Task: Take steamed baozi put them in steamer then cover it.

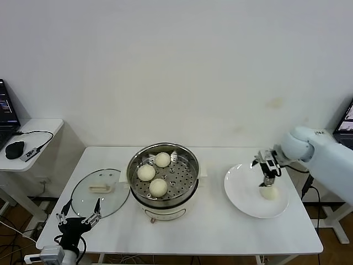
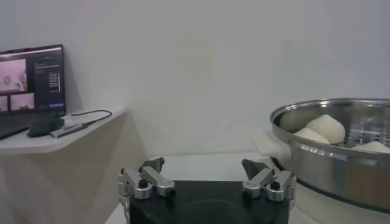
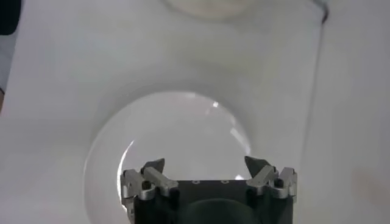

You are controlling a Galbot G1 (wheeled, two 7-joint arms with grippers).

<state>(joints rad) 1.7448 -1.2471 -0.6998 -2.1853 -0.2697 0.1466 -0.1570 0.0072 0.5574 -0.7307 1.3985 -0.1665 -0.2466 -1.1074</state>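
Note:
The steamer (image 1: 163,178) stands mid-table with its lid off, and three steamed baozi (image 1: 158,187) lie on its perforated tray. One more baozi (image 1: 269,192) rests on the white plate (image 1: 242,193) to the right. My right gripper (image 1: 268,175) hangs open just above that baozi without touching it; in the right wrist view the gripper (image 3: 205,161) has only the plate (image 3: 61,91) between its fingers. The cover (image 1: 100,192), a glass lid, lies flat to the left of the steamer. My left gripper (image 1: 80,220) waits open at the table's front left corner, empty (image 2: 203,162).
A side desk (image 1: 33,132) at the far left carries a laptop (image 2: 30,82), a mouse (image 1: 15,149) and cables. The steamer wall (image 2: 341,158) rises some way to the right of the left gripper. The table's front edge (image 1: 182,251) runs just ahead of the steamer base.

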